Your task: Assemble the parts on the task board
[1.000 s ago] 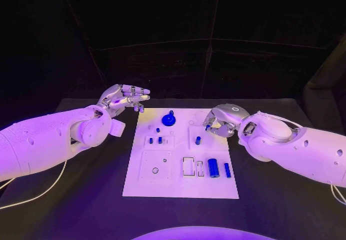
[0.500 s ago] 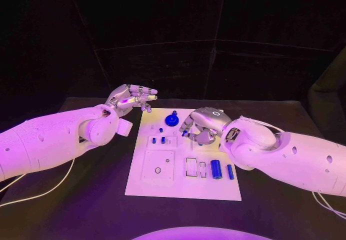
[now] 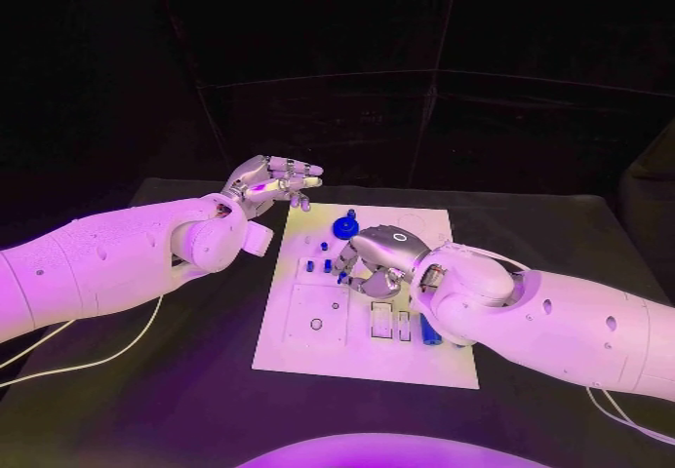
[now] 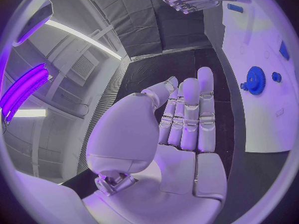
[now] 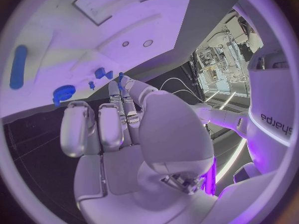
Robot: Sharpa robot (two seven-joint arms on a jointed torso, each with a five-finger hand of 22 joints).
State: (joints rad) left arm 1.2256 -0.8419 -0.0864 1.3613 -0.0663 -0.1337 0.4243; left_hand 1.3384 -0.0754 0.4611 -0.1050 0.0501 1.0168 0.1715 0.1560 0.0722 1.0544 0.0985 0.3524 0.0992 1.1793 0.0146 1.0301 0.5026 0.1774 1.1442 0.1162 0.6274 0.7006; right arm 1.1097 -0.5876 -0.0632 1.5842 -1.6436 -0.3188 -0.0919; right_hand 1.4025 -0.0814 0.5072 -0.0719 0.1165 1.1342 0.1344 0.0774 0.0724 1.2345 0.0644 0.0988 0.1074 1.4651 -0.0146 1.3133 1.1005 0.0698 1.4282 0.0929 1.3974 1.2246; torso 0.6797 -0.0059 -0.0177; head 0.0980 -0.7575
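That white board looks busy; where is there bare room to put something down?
The task board is bare along its near edge, below the square recess and slots. The black table left of it is bare but for a cable. It is crowded mid-board, where the right hand hangs over small blue parts near the blue gear.

- Scene is lit from above by violet light; surroundings beyond the table [image 3: 563, 234] are left near black.
- Strong glare is seen on the task board [image 3: 359, 351] and both white arms.
- Wrist views are bent at the rims by fisheye distortion.
- A bright light strip [image 4: 25, 87] is recorded in the left wrist view.
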